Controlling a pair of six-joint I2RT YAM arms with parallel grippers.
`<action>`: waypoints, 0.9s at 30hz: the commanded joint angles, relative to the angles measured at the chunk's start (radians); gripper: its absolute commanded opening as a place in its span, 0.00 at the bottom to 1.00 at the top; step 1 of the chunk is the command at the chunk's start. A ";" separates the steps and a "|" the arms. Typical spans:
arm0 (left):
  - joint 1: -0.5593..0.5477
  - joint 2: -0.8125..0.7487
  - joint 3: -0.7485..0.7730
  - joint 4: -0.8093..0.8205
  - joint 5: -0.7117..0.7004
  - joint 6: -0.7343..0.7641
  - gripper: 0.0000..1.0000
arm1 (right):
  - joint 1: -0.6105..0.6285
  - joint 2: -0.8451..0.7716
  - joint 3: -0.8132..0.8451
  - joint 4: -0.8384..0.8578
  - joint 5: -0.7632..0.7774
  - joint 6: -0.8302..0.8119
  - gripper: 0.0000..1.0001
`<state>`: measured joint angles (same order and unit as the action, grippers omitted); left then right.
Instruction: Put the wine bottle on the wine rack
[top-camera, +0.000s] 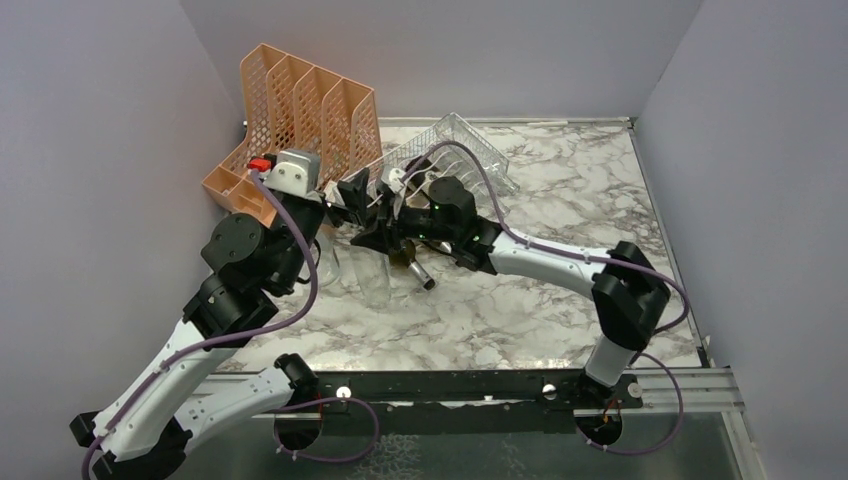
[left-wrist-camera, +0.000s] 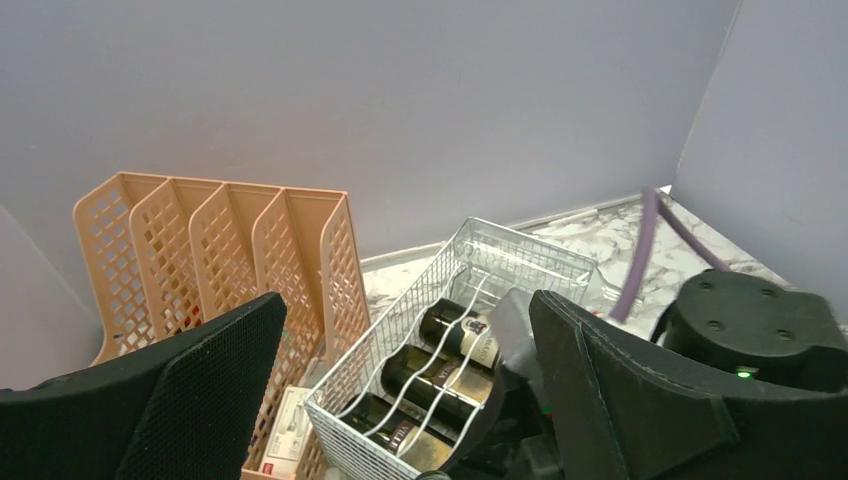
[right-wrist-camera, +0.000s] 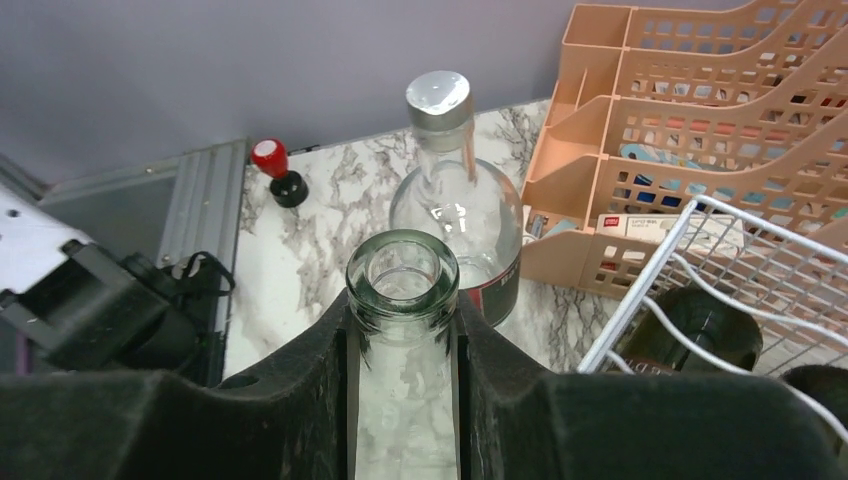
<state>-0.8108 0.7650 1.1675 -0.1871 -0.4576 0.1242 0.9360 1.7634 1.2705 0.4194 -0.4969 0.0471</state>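
The white wire wine rack (top-camera: 455, 150) sits tilted at the back centre, beside the orange organizer. In the left wrist view the rack (left-wrist-camera: 470, 255) holds three dark wine bottles (left-wrist-camera: 440, 375) lying in its cradles. My right gripper (right-wrist-camera: 402, 330) is shut on the neck of a clear glass bottle (right-wrist-camera: 402, 275) with an open mouth; its body is hidden under the fingers. In the top view the right gripper (top-camera: 385, 228) is just in front of the rack's left end. My left gripper (left-wrist-camera: 405, 305) is wide open and empty, looking over the rack from its left end.
An orange perforated file organizer (top-camera: 300, 105) stands at the back left, against the rack. A capped clear bottle (right-wrist-camera: 452, 190) stands upright by the organizer. A red-topped stopper (right-wrist-camera: 275, 170) is on the table. A dark bottle (top-camera: 415, 268) lies under the right arm.
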 joint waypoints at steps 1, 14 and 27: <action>0.005 -0.030 0.005 -0.036 0.010 -0.074 0.99 | 0.007 -0.162 -0.077 0.131 0.044 0.093 0.01; 0.005 -0.091 -0.147 -0.111 0.163 -0.240 0.99 | 0.007 -0.447 -0.186 -0.107 0.427 0.208 0.01; 0.004 -0.031 -0.409 0.159 0.500 -0.194 0.99 | 0.005 -0.589 -0.082 -0.380 0.815 0.224 0.01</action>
<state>-0.8108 0.7425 0.8310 -0.1982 -0.1219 -0.0875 0.9367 1.2385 1.1145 0.0723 0.1577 0.2481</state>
